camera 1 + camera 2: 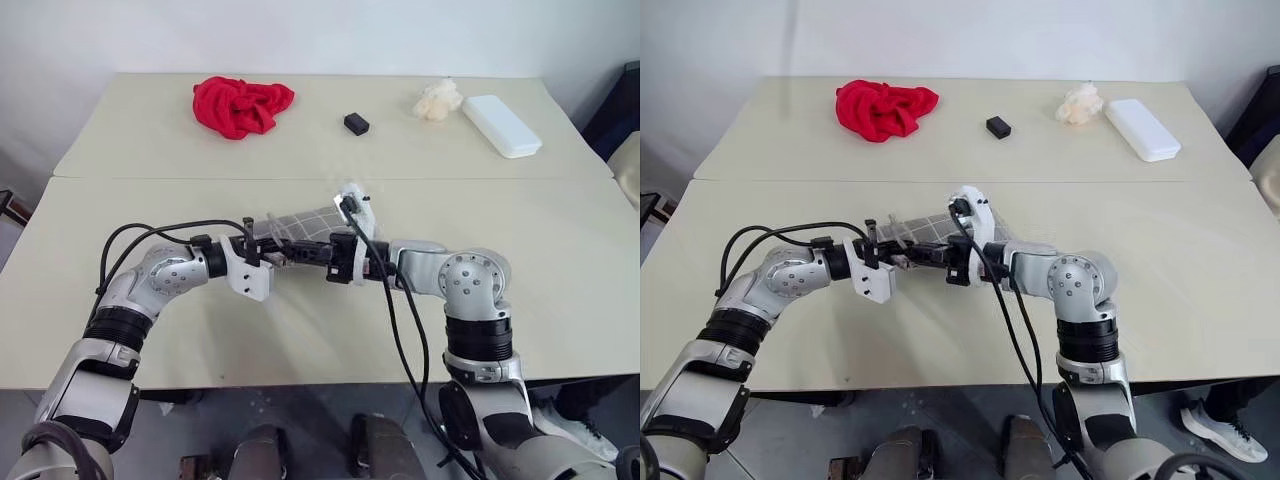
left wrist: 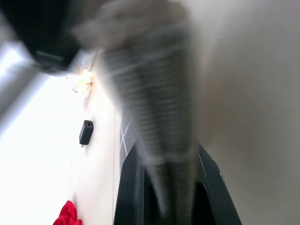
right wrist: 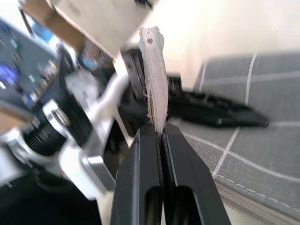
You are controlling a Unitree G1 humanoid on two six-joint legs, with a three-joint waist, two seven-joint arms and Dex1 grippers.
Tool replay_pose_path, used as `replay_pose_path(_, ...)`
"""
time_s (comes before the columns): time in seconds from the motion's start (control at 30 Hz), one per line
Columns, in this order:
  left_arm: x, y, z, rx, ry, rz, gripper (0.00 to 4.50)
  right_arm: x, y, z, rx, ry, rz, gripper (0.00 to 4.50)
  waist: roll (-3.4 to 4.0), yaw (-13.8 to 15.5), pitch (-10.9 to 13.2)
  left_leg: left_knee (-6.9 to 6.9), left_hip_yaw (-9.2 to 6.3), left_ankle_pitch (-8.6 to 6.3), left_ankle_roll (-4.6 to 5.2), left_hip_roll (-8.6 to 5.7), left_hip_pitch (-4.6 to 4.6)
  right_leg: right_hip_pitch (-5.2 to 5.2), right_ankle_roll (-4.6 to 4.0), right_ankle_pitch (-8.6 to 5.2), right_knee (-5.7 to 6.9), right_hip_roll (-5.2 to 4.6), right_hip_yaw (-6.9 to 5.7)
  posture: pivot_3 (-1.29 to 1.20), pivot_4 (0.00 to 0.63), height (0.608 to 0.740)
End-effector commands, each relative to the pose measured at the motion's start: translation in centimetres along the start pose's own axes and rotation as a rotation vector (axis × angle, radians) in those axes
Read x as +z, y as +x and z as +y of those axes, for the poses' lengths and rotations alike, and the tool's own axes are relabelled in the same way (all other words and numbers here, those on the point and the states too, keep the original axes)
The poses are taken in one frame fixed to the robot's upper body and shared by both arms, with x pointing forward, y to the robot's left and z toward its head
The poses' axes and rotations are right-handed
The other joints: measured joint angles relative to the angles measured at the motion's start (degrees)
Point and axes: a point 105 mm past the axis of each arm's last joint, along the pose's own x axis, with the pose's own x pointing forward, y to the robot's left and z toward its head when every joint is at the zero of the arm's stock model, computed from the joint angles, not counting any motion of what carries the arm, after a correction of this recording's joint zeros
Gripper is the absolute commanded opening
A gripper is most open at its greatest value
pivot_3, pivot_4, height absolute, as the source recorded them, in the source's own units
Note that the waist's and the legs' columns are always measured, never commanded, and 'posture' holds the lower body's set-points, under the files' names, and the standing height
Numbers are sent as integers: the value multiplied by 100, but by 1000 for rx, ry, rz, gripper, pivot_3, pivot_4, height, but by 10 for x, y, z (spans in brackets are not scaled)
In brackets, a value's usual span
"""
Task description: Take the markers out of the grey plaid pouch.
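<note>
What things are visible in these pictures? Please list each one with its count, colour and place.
Table: two, beige, set edge to edge.
Red cloth: one, red, crumpled, far table, robot's left.
Small black block: one, black, far table, near the middle.
Cream crumpled thing: one, cream, far table, robot's right, beside the white case.
White oblong case: one, white, far table, robot's right.
Grey plaid pouch: one, grey with thin white grid lines, held above the near table between both grippers.
Pale tab: one, off-white, pinched in the right gripper, at the pouch.
Left gripper: one, black fingers, shut on the pouch's end.
Right gripper: one, black fingers, shut on the tab.
</note>
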Motion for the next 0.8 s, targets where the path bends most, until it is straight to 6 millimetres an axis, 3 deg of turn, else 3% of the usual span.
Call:
replay_pose_path(0.03, 2, -7, 11, 88, -137, -39, 0, 32, -18, 8, 45, -14, -191, 8, 0, 0, 0, 0, 0, 0, 0, 0, 0, 0, 0, 0, 0, 0, 0, 0, 150, 740)
replay_pose_path(0.2, 15, -21, 13, 93, -478, -167, 0, 51, -47, -6, -3, 11, -313, 8, 0, -15, 0, 0, 0, 0, 0, 1, 1, 0, 0, 0, 3, -1, 1, 0, 150, 740)
replay_pose_path(0.4, 42, -35, 8, -56, -863, -303, 0, 49, -72, -17, -49, -15, -324, 8, 1, -11, 0, 1, -1, 0, 0, 1, 3, 1, 0, 0, 5, 0, 5, 0, 150, 740)
replay_pose_path(0.5, 47, -38, 0, -125, -974, -302, 0, 50, -77, -16, -50, -63, -335, 8, 0, -8, 0, 2, -1, 0, 0, 1, 3, 1, 0, 0, 5, 0, 8, 0, 150, 740)
replay_pose_path(0.7, 54, -45, -14, -202, -1208, -296, 0, 73, -80, 18, 59, -342, -468, 8, 1, 0, 0, 2, 0, 1, -2, 1, 5, 1, 0, 0, 5, 2, 9, 0, 150, 740)
replay_pose_path(0.8, 50, -45, -9, -155, -1334, -308, 0, 77, -81, 38, 173, -398, -501, 8, 1, 4, 0, 2, -1, 1, -2, 1, 5, 1, 0, 0, 5, 2, 9, 0, 150, 740)
